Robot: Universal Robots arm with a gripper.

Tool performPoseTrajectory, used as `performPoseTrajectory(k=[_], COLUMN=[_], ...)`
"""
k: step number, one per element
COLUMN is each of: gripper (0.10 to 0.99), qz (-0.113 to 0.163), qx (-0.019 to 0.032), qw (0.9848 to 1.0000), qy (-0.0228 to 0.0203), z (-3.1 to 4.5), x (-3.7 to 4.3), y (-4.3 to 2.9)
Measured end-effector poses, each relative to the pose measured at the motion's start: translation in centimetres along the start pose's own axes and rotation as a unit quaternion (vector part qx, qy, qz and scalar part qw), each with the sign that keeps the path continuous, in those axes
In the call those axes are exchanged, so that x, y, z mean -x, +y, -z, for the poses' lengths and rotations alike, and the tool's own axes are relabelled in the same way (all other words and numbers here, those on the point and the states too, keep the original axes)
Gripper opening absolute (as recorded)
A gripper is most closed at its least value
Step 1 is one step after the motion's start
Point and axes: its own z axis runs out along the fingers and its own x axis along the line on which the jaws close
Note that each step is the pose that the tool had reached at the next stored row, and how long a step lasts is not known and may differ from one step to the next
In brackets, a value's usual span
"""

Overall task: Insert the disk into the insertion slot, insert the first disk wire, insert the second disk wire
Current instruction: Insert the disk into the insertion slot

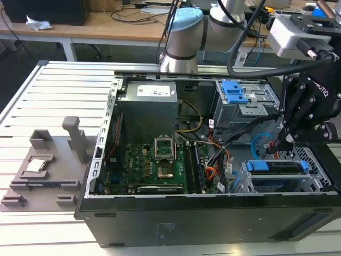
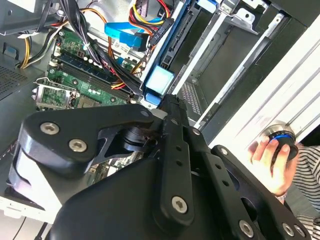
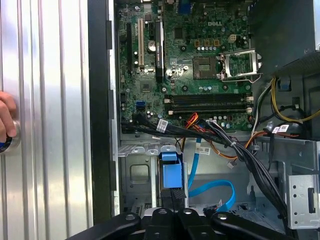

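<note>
Pincer point(image 3: 175, 194), clenched, hangs just above the disk point(image 1: 277, 166), seated in the insertion slot point(image 1: 315, 172); I judge it rigid, weighty and shock-sensitive, best gripped by its blue caddy edges.

disk point(image 1: 279, 166) in insertion slot point(image 1: 311, 159) | claw point(image 1: 279, 141) above | motherboard point(image 1: 154, 165) on exterior view's left

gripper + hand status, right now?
Gripper: shut, by the disk; whether it grips anything cannot be told.
Hand: on a round blue-ringed knob.
</note>
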Motion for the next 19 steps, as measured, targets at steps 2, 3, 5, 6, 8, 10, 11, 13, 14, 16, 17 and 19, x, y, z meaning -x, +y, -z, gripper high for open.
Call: performPoseTrajectory(k=[2, 3, 5, 6, 8, 10, 11, 13, 14, 16, 17, 19], gripper=[0.106, 0.106, 0.106, 0.106, 0.106, 0.106, 0.106, 0.106, 0.106, 0.106, 0.106, 0.106], qz=[0.000, 0.000, 0.000, 0.000, 0.000, 0.000, 0.000, 0.000, 0.000, 0.000, 0.000, 0.000], qx=[0.0000, 0.0000, 0.0002, 0.0009, 0.0017, 0.0027, 0.0031, 0.0034, 0.0035, 0.0035, 0.0035, 0.0036], qw=[1.0000, 1.0000, 1.0000, 1.0000, 1.0000, 1.0000, 1.0000, 1.0000, 1.0000, 1.0000, 1.0000, 1.0000], qy=[0.0000, 0.0000, 0.0000, 0.0000, 0.0000, 0.0000, 0.0001, 0.0002, 0.0001, 0.0001, 0.0001, 0.0002], z=[-0.01, -0.01, 0.02, 0.06, 0.09, 0.05, -0.17, -0.88, -1.39, -1.91, -2.09, -2.47], x=[0.00, 0.00, 0.05, 0.11, 0.19, 0.25, 0.26, 0.26, 0.27, 0.27, 0.27, 0.27], y=[0.00, -0.01, -0.65, -1.65, -2.47, -2.80, -2.90, -3.05, -3.11, -3.15, -3.17, -3.20])
